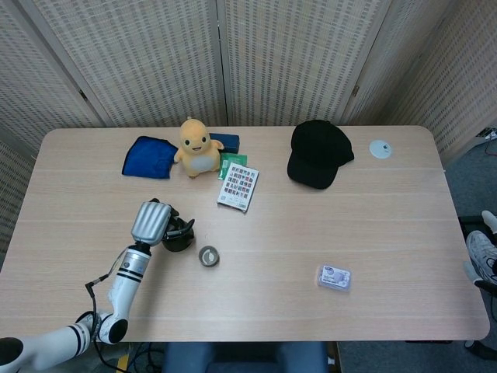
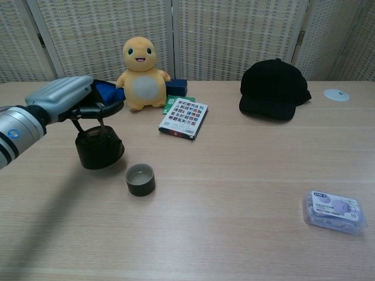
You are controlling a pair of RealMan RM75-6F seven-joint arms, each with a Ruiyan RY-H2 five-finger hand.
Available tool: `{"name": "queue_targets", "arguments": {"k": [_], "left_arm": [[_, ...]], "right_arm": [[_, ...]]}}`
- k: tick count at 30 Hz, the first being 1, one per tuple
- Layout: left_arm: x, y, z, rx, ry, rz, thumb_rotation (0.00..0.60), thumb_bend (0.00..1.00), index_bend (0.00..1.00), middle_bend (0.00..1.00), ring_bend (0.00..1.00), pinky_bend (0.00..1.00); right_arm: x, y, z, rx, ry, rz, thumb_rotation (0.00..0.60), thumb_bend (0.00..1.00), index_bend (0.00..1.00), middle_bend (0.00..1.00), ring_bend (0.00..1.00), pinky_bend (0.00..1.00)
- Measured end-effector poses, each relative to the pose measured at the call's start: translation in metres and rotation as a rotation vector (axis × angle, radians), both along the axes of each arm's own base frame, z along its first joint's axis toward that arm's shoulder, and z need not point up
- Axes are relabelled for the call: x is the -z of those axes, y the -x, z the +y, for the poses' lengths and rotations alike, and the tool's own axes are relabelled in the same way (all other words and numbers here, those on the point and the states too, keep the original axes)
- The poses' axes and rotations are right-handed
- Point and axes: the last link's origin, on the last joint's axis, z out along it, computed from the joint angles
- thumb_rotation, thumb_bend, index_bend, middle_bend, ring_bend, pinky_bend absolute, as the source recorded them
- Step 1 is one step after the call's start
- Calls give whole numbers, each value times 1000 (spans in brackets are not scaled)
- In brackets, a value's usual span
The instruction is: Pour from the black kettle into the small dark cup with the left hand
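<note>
The black kettle [image 2: 98, 150] stands upright on or just above the table, left of and slightly behind the small dark cup [image 2: 140, 179]. My left hand [image 2: 64, 96] reaches in from the left and grips the kettle's thin bail handle from above. In the head view the left hand [image 1: 151, 223] covers much of the kettle [image 1: 180, 237], and the cup [image 1: 208, 256] sits apart to its right. The cup is upright with a pale inside; I cannot tell what it contains. My right hand is in neither view.
Behind the kettle are a yellow plush toy [image 2: 140, 72], a blue cloth [image 2: 108, 92] and a patterned booklet [image 2: 184, 117]. A black cap [image 2: 274, 89] and a white disc [image 2: 336, 94] lie at the back right. A small plastic box [image 2: 333, 211] lies at the front right.
</note>
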Motion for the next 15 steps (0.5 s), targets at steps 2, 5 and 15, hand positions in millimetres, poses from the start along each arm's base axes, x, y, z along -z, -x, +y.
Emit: {"name": "queue_targets", "arguments": {"k": [2,5,15], "left_arm": [[2,1,0,-2,3,6,132,285,967,1000,913,480],[5,3,0,2,3,19,134,282,961,1000,907,480],[14,8,-2,16,9,59,127,274,942,1000,887,481]], "right_arm": [[0,0,0,1,-1,0,600,244,105,201,143,175],[0,1,1,3,0,1,600,244,105,200,143,174],[0,2,1,7,2,1,600,244,105,200,143,175]]}}
